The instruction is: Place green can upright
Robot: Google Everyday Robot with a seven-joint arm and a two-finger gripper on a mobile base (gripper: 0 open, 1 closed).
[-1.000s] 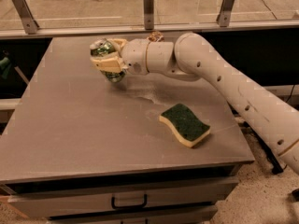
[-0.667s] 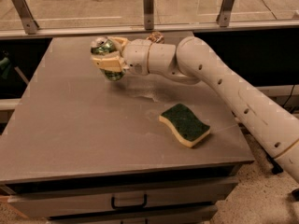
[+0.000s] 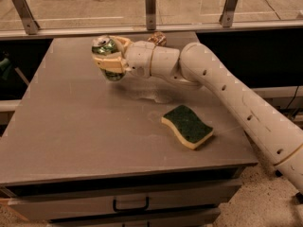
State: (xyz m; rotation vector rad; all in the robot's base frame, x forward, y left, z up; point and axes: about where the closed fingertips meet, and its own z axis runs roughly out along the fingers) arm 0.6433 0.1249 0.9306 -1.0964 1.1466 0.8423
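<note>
Little has shifted since the earlier frames: the gripper [image 3: 111, 56] stays at the same back, left-of-centre part of the table [image 3: 71, 126], and the green can [image 3: 104, 48] is still in its grasp, perhaps a touch more upright than a second ago. The jaws are pinching the can across its middle, one pale finger running along the front of the label and the other curving round behind it. The can's silver top with its pull tab sits above the jaws, tipped slightly toward the camera; its green lower end hangs below them, close over the tabletop, though whether it touches the surface cannot be told. The white arm [image 3: 227, 93] reaches back from the jaws to the right and toward the camera. Just behind the wrist, beyond the jaws, a brown rounded object [image 3: 158, 38] peeks out, mostly hidden. Well to the right of the jaws and nearer the camera lies a green-topped yellow sponge [image 3: 187, 126], flat on the table and apart from the can.
</note>
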